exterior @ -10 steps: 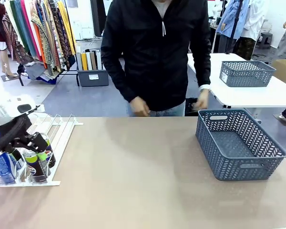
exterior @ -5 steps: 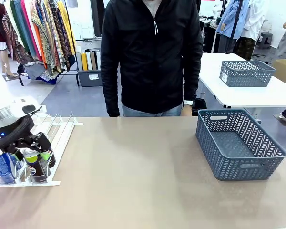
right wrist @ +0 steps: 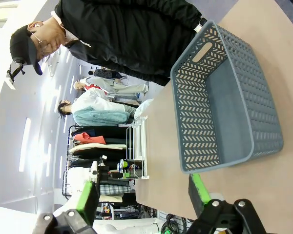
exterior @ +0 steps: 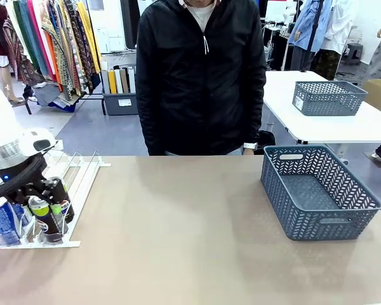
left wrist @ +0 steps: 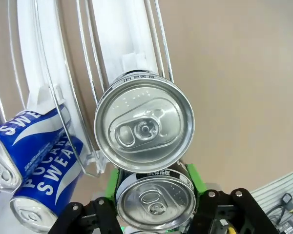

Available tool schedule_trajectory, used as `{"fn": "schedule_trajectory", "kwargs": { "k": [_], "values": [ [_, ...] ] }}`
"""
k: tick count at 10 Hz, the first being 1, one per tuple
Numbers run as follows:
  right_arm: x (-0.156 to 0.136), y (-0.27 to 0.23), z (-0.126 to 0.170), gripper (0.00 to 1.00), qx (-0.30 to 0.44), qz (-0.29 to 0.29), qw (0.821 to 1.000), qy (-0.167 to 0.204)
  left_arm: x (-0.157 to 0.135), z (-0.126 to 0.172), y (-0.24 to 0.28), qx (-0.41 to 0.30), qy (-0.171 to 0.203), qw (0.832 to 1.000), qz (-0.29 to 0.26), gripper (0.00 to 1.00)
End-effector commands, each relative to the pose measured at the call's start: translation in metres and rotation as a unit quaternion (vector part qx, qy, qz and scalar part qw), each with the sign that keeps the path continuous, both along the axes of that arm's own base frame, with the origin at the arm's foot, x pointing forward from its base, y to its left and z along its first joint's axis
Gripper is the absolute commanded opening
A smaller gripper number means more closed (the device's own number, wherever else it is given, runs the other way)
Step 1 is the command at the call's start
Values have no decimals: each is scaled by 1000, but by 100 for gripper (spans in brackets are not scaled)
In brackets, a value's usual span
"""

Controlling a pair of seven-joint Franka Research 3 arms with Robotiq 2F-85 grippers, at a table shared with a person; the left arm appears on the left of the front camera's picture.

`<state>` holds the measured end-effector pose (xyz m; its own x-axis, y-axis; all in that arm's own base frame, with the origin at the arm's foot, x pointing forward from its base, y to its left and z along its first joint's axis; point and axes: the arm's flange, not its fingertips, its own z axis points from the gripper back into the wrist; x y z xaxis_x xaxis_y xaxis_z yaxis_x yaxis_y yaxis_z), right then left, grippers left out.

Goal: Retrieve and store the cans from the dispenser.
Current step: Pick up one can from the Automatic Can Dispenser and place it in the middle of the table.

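The left gripper (left wrist: 153,179) is clamping a black can (left wrist: 156,202) at the dispenser's (exterior: 76,181) front edge, a second can (left wrist: 144,124) just behind it. The right gripper (right wrist: 142,197) is gaping wide, well apart from the dispenser across bare table (exterior: 178,222).

Metal, plastic, matt tabletop
Glossy silver top on the black aluminium can (left wrist: 156,202); white plastic dispenser (left wrist: 115,29) smooth; beige table (left wrist: 234,73) matt.
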<state>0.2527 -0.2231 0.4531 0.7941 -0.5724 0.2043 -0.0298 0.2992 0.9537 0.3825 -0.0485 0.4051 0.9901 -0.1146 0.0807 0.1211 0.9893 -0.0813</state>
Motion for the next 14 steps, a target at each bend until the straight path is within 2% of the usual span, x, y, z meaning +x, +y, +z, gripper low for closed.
{"fn": "schedule_trajectory", "kwargs": {
  "k": [1, 3, 5, 8, 10, 11, 12, 13, 14],
  "values": [
    [0, -1, 4, 100, 7, -1, 1000, -4, 3, -1, -2, 17, -7, 1000, 15, 0],
    [0, -1, 4, 100, 7, -1, 1000, -4, 1, 4, -2, 17, -15, 1000, 16, 0],
    [0, -1, 4, 100, 7, -1, 1000, -4, -13, 38, 4, 6, -23, 1000, 2, 0],
    [0, -1, 4, 100, 7, -1, 1000, -4, -36, 137, 19, -1, -74, 997, -19, 0],
    [0, -1, 4, 100, 7, -1, 1000, -4, -34, 210, 34, 7, -120, 993, -5, 0],
    [0, -1, 4, 100, 7, -1, 1000, -4, -27, 230, 41, 2, -125, 992, 6, 0],
    [0, -1, 4, 100, 7, -1, 1000, -4, -23, 239, 50, -5, -122, 992, 12, 0],
    [0, -1, 4, 100, 7, -1, 1000, -4, -24, 233, 59, -29, -112, 993, 17, 0],
    [0, -1, 4, 100, 7, -1, 1000, -4, -41, 240, 43, -3, -131, 991, 14, 0]
  ]
}}
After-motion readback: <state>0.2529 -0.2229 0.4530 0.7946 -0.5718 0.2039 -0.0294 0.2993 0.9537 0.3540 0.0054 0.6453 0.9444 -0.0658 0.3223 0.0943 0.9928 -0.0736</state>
